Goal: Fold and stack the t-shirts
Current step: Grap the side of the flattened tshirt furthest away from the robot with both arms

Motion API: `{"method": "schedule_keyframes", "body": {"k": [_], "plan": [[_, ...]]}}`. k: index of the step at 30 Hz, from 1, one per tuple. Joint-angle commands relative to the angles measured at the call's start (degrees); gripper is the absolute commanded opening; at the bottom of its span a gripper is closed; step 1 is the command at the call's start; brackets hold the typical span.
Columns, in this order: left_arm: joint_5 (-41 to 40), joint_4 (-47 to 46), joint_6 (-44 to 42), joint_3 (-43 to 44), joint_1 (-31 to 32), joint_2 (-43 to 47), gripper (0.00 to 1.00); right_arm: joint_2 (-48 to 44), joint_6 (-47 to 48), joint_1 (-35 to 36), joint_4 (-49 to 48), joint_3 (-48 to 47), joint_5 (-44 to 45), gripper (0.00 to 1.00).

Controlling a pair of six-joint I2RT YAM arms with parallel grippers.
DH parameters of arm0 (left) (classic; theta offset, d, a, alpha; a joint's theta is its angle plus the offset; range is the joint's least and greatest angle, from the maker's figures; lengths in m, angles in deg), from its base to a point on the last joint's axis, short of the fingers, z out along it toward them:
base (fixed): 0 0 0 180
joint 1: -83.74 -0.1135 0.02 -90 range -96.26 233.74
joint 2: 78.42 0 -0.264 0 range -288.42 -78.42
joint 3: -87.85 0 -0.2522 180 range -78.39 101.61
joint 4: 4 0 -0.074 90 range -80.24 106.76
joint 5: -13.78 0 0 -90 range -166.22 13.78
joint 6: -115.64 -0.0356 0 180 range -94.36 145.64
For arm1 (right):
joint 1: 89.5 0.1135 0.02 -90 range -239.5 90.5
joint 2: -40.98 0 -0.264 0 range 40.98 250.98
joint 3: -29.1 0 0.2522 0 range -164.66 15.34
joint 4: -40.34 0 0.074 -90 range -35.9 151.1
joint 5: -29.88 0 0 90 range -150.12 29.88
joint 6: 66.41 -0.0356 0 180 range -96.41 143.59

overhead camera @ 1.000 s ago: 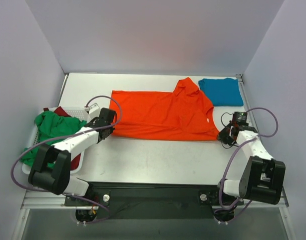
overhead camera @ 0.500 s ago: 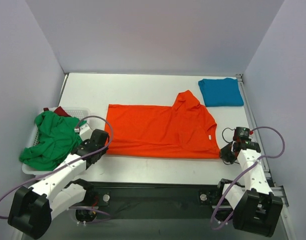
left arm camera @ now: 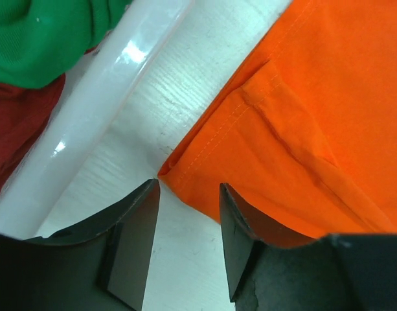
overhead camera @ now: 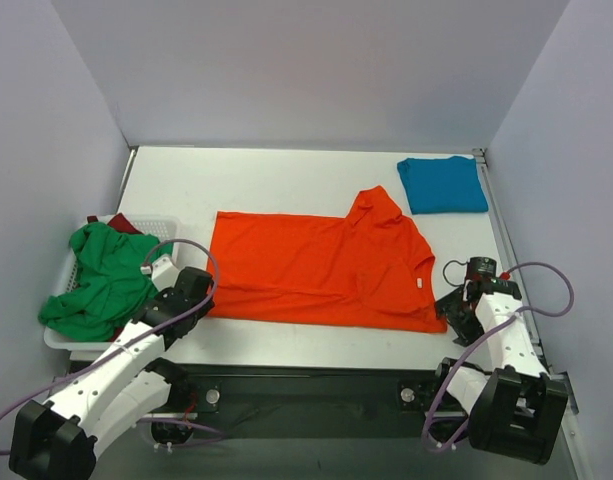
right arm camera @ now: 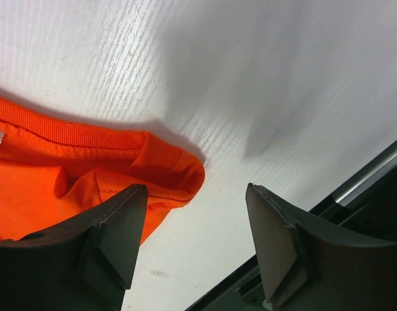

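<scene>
A: State of the left hand (left arm camera: 188,189)?
B: Wide. Its fingers (left arm camera: 135,233) stand apart with nothing clamped. The near-left corner of the orange-red shirt (overhead camera: 321,270) lies on the desk (overhead camera: 276,185), poking in between the two tips.
A: And the right hand (right arm camera: 195,191)?
B: Also spread, holding nothing. The shirt's near-right corner, its ribbed edge curled over, sits just beside the finger on the left of the wrist view. There's bare desk across the rest of the gap.
A: Where's that shirt overall?
B: Mid-desk, laid out flat, long side running left to right, with one flap pointing to the far right. The hands are low at its two near corners.
A: The others?
B: The teal shirt (overhead camera: 442,184) is folded at the far right corner, apart from the orange-red one. The green shirt (overhead camera: 106,275) is heaped in the white basket (overhead camera: 168,224) at the left edge, with the dark red shirt (left arm camera: 17,129) under it. The basket rim is just beside the left hand.
</scene>
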Motion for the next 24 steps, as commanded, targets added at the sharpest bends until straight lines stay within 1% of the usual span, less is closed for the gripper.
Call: {"method": "schedule_keyframes", "body": {"k": [1,2,4,6,7,8,9,10,11,13,14,15,16,17,19,21,23,24], "plan": [[-2.1,1.5,-1.9,5.0,0.8,2.3,0.53,1.3,0.9,-0.4,3.6,-3.6,3.4,0.64],[-2.4,1.5,-2.7,6.0,0.9,2.4,0.55,1.7,1.2,0.2,3.4,-4.6,3.6,0.64],[-2.7,0.4,-5.7,9.0,0.9,1.6,0.55,2.7,1.7,1.6,3.0,-8.2,3.9,0.64],[-2.4,-1.9,-8.6,13.3,0.9,-1.1,0.55,4.0,2.5,5.4,2.6,-13.1,4.9,0.64],[-2.7,-2.2,-9.1,15.0,0.9,-2.4,0.55,4.7,3.0,8.8,1.3,-14.9,5.1,0.64],[-2.8,-3.8,-9.9,16.3,0.9,-5.5,0.55,5.3,4.3,10.9,0.4,-16.7,5.0,0.64],[-2.7,-5.0,-11.5,19.2,0.9,-7.3,0.55,6.1,5.1,12.4,-0.6,-20.6,4.5,0.64],[-3.2,-5.6,-11.7,20.9,0.8,-9.4,0.55,8.1,6.2,13.4,-4.0,-22.1,3.2,0.64],[-3.8,-6.3,-11.7,22.9,0.6,-13.5,0.55,9.1,7.9,15.8,-5.4,-24.1,1.0,0.64],[-3.6,-8.9,-13.2,28.0,-0.4,-18.0,0.55,13.8,9.8,17.4,-9.2,-29.6,-0.9,0.64],[-3.1,-9.4,-13.7,29.7,-0.9,-22.4,0.55,15.7,10.7,18.6,-9.7,-31.9,-1.7,0.64],[-2.7,-10.0,-14.6,31.4,-1.6,-24.7,0.54,19.5,13.3,19.5,-10.1,-34.0,-1.6,0.63],[-2.0,-10.7,-15.0,35.0,-3.2,-27.0,0.54,21.3,14.8,20.2,-10.3,-38.7,-1.7,0.63],[-0.6,-10.7,-15.2,36.6,-4.2,-31.3,0.53,25.0,17.4,21.3,-10.6,-40.7,-1.6,0.63],[1.3,-12.5,-16.0,40.5,-6.7,-35.1,0.50,28.4,19.3,21.7,-11.0,-46.1,-1.7,0.63],[3.8,-13.8,-16.7,42.8,-8.3,-39.7,0.49,32.8,21.4,21.8,-12.2,-49.0,-1.8,0.62],[6.8,-16.1,-17.6,46.4,-10.0,-44.2,0.47,35.9,22.9,21.8,-13.0,-53.1,-1.7,0.59],[7.5,-16.3,-17.9,47.9,-10.2,-46.0,0.46,38.9,24.5,21.8,-13.4,-54.5,-2.5,0.58]]}}
